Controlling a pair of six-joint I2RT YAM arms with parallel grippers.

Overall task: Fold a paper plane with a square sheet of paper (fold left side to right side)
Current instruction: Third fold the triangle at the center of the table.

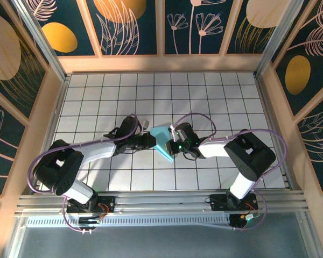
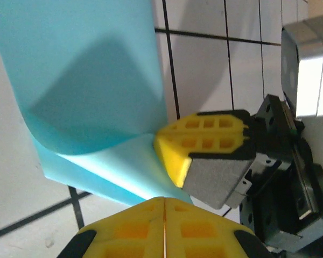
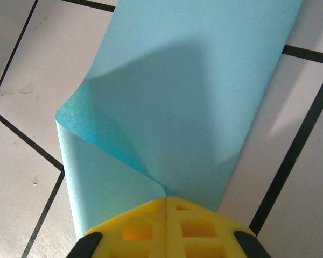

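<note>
Top external — paper (image 1: 162, 137), gridded table (image 1: 97, 102), floral walls (image 1: 124, 24)

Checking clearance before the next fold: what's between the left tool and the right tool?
The square sheet of paper, curled over on itself, lies between the left tool and the right tool, as the top external view shows.

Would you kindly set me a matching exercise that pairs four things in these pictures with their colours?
Things:
1. square sheet of paper
2. fingertips
3. grid lines on the table
4. cables along the arms

Colours:
a. purple
b. black
c. light cyan
d. yellow

Pairs: 1-c, 2-d, 3-b, 4-a
</note>
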